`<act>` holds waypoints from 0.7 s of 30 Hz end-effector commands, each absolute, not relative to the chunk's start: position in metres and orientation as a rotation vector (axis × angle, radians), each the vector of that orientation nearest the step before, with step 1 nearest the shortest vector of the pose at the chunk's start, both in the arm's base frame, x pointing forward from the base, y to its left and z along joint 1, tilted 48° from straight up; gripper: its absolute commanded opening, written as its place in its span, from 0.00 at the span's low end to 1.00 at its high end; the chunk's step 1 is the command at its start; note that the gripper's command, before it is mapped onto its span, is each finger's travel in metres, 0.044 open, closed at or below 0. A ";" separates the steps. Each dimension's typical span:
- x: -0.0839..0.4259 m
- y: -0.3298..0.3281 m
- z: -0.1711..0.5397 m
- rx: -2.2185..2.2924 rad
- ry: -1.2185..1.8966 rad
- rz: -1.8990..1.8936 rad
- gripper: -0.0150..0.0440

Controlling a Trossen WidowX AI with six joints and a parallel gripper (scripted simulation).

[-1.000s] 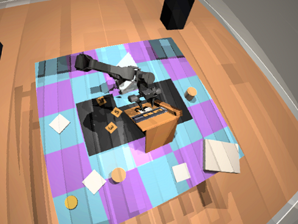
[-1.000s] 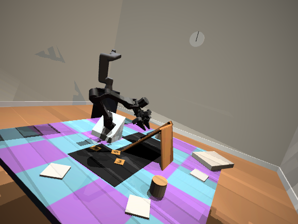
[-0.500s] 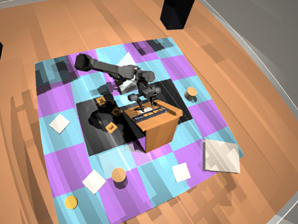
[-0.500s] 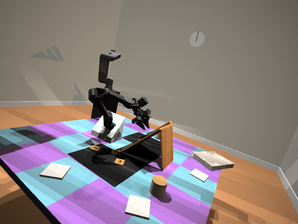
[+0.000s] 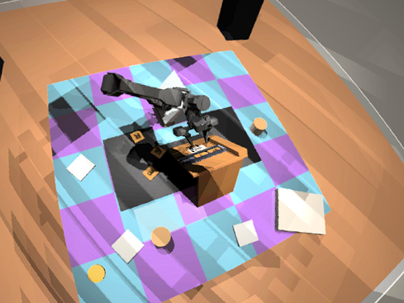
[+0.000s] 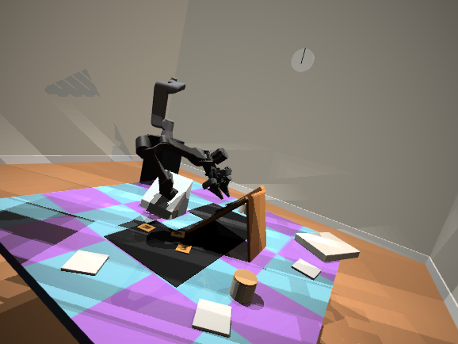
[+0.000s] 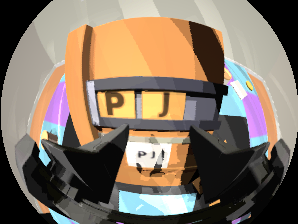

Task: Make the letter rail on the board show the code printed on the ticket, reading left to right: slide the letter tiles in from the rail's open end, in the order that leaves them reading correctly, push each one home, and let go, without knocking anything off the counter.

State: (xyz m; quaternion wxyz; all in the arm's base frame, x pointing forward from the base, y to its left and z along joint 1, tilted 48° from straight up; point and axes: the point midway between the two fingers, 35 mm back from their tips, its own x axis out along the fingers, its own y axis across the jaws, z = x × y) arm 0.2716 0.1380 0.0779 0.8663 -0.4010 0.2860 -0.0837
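Observation:
The sloped wooden board point(image 5: 217, 181) point(image 6: 257, 226) point(image 7: 150, 50) carries the dark letter rail point(image 7: 155, 84). A P tile point(image 7: 116, 104) lies at the rail's left end; a J tile point(image 7: 162, 105) lies right of it, with a narrow grey gap between. Bare rail shows right of the J. The ticket point(image 5: 197, 149) point(image 7: 135, 162) reads P, J, then a shaded character I cannot tell. My gripper point(image 5: 199, 145) point(image 6: 225, 197) point(image 7: 160, 129) is open and empty above the board, near the ticket. An R tile point(image 5: 137, 136) point(image 6: 146, 227), a shadowed tile point(image 5: 158, 151) point(image 6: 177, 234) and a 3-like tile point(image 5: 150, 173) point(image 6: 183, 248) lie off the board.
The loose tiles lie on a dark mat point(image 5: 123, 193) point(image 6: 174, 273) beside the board. Around it are a round wooden block point(image 5: 161, 237) point(image 6: 245, 279), another block point(image 5: 259, 124), a yellow disc point(image 5: 96, 273), several white squares and a large pale slab point(image 5: 302, 211) point(image 6: 329, 246).

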 end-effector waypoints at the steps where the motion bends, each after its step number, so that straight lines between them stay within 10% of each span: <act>1: 0.273 0.139 0.081 -0.831 0.592 -0.182 0.75; 21: 0.273 0.140 0.083 -0.831 0.592 -0.182 0.75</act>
